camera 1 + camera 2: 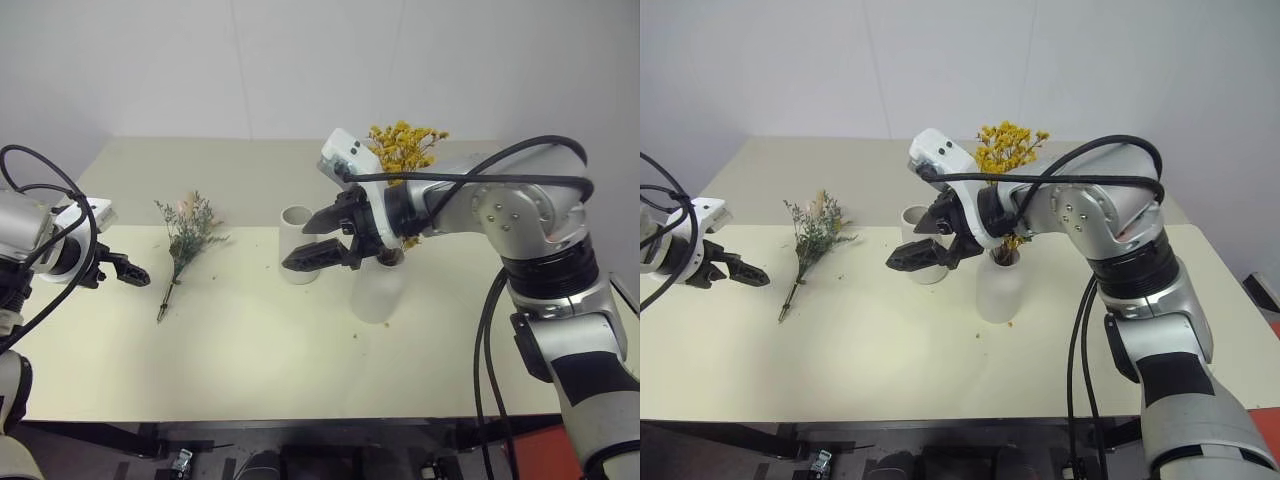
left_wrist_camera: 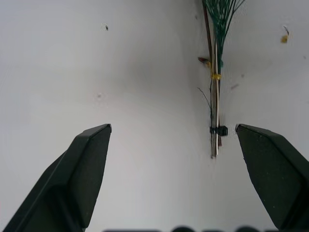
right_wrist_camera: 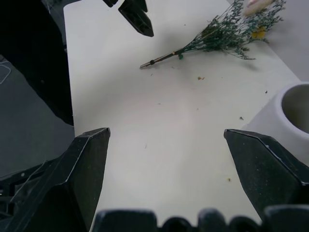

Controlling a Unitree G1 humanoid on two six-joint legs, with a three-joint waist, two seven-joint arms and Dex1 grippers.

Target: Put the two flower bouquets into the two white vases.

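Observation:
The grey-green bouquet (image 1: 186,232) lies flat on the table, its stems (image 2: 215,111) pointing toward the front edge. My left gripper (image 1: 128,271) hovers open just left of the stem ends, which show between its fingers (image 2: 87,164) in the left wrist view. The yellow-orange bouquet (image 1: 405,146) stands in the rounded white vase (image 1: 378,292). The wide-mouthed white vase (image 1: 296,262) stands to its left with nothing in it. My right gripper (image 1: 303,243) hangs open in front of that vase, pointing left, nothing between its fingers (image 3: 91,159).
The cream table (image 1: 300,370) has bare surface in front of and between the vases and the lying bouquet. Small flower crumbs dot the surface near the vases. A white wall runs behind the table's far edge.

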